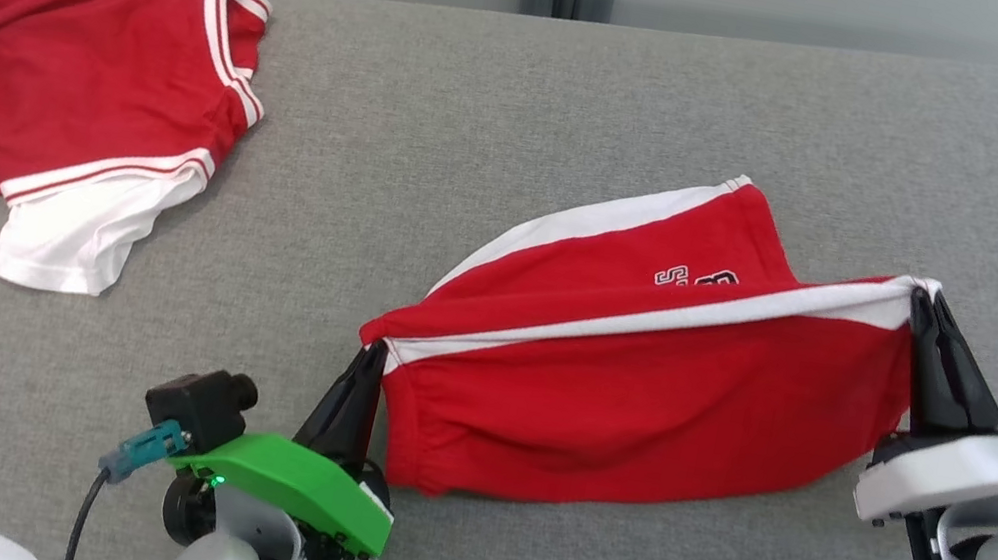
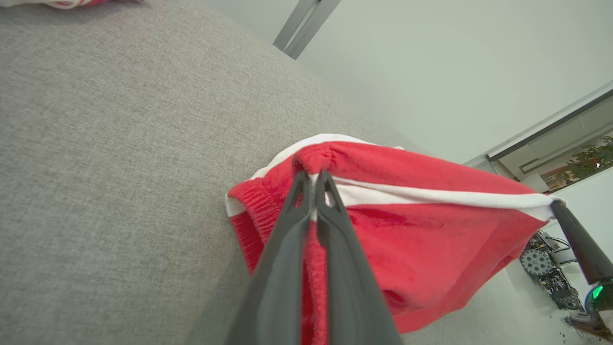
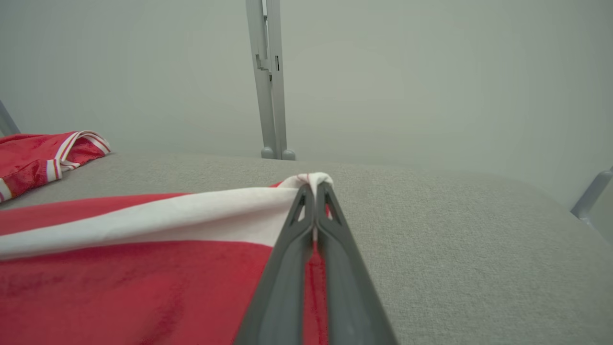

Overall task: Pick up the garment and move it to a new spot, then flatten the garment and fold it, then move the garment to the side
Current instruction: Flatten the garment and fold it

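Red garment (image 1: 644, 385) taut between left gripper (image 1: 375, 354) and right gripper (image 1: 923, 300), jaws pinched on opposite corners, both reaching forward

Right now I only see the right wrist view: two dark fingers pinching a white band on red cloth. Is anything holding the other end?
Observer: Yes. In the head view the left gripper is shut on the far end of that band of the red garment.
Operator: Any writing on it?
Observer: Small black lettering sits on the red panel beyond the band.
Operator: Is it in the air?
Observer: Its lower edge seems to rest on the grey table.
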Controlling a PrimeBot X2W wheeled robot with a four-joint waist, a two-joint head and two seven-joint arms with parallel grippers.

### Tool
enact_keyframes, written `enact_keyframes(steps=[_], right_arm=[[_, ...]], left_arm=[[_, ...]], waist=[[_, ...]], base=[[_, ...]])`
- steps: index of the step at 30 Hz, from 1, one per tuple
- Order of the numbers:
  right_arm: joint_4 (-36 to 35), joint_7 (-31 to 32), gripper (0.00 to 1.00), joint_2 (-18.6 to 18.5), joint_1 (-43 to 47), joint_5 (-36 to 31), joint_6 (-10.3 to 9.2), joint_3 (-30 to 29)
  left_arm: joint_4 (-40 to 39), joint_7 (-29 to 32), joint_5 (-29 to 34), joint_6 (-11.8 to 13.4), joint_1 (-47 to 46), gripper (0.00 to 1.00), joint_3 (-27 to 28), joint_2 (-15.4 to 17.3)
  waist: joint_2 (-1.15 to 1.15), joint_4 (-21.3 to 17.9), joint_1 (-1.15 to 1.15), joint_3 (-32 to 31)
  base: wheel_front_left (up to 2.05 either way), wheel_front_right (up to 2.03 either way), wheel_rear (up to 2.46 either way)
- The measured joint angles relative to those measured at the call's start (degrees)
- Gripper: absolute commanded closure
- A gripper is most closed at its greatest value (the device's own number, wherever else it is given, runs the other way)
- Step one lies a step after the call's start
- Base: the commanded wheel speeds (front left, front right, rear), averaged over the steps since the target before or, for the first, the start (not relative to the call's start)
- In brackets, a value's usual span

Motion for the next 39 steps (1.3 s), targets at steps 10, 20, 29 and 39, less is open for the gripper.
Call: enact_keyframes(steps=[10,20,29,39], right_arm=[[20.1,2.7,1.0,-4.9,-18.9,3.1,0.02,10.2],[33.7,1.1,1.0,-6.7,-30.9,5.4,0.02,16.7],[41.1,-2.2,0.0,-6.7,-34.8,7.3,0.02,19.3],[44.0,0.4,0.0,-9.2,-33.3,12.4,0.02,22.0]], left_arm=[[12.2,0.0,-4.2,1.7,-11.8,1.0,-1.6,-1.5],[16.6,-2.5,-9.8,2.3,-18.8,1.0,-7.6,-1.6],[16.9,-6.0,-2.7,0.5,-20.6,0.0,-11.9,-0.4],[4.2,-6.8,8.8,3.3,-13.0,0.0,-5.7,5.6]], waist=[[0.0,4.4,0.0,5.0],[0.0,7.2,0.0,9.7],[0.0,7.7,0.0,9.3],[0.0,7.3,0.0,4.8]], base=[[0.0,0.0,0.0],[0.0,0.0,0.0],[0.0,0.0,0.0],[0.0,0.0,0.0]])
